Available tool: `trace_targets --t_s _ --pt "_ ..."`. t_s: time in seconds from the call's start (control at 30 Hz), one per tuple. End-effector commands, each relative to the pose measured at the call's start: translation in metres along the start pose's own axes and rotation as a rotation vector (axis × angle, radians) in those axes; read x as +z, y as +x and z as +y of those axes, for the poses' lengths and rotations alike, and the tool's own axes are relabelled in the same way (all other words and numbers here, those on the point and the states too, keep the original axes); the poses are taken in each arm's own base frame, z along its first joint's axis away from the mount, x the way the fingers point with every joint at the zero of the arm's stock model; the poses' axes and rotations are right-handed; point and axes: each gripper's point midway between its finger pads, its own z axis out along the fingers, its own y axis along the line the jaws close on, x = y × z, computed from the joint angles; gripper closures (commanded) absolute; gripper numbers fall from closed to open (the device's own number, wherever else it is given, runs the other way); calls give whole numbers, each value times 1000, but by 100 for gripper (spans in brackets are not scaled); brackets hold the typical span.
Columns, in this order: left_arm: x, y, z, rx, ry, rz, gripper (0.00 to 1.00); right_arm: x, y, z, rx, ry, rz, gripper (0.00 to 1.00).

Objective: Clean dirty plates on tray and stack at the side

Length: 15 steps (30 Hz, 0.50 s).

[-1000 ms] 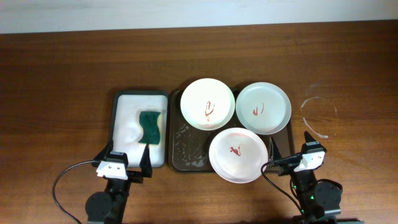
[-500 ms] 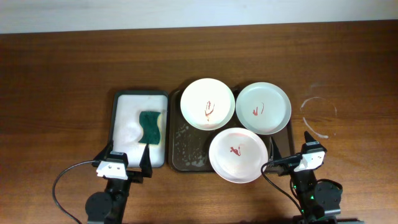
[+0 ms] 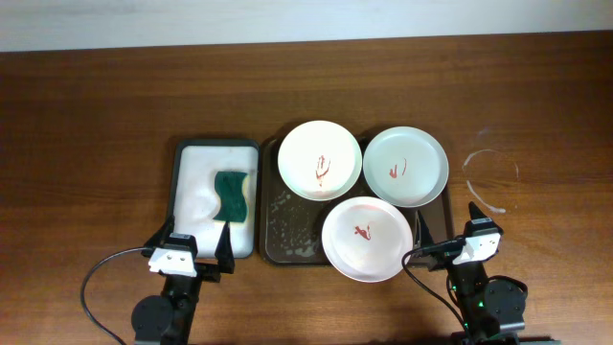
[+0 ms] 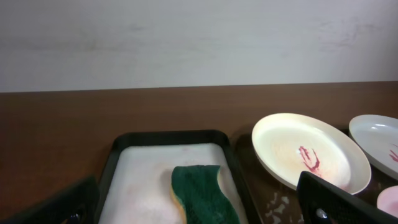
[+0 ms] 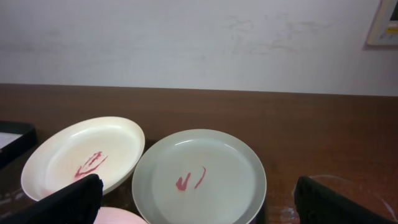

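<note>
Three plates with red smears lie on the dark brown tray (image 3: 287, 230): a cream-white plate (image 3: 319, 160), a pale mint plate (image 3: 405, 167) and a pinkish-white plate (image 3: 368, 239). My left gripper (image 3: 192, 241) is open and empty at the table's front edge, its fingers over the front part of the white tray. My right gripper (image 3: 446, 230) is open and empty at the front, right of the pinkish plate. The left wrist view shows the cream plate (image 4: 309, 158). The right wrist view shows the cream plate (image 5: 84, 162) and the mint plate (image 5: 199, 178).
A green sponge (image 3: 231, 196) lies on a smaller white tray with a dark rim (image 3: 192, 163), left of the brown tray; it also shows in the left wrist view (image 4: 202, 193). A faint round wet ring (image 3: 490, 177) marks the table at the right.
</note>
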Motion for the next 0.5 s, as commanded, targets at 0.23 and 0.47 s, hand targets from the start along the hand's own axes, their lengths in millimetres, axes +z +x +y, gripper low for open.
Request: trace_targets --t_s 0.23,0.47 --pt "-7 -6 5 15 -35 122 1 -5 -17 4 65 -16 15 1" --pt "-5 -18 6 6 -47 314 1 -13 -37 10 187 -21 215 1"
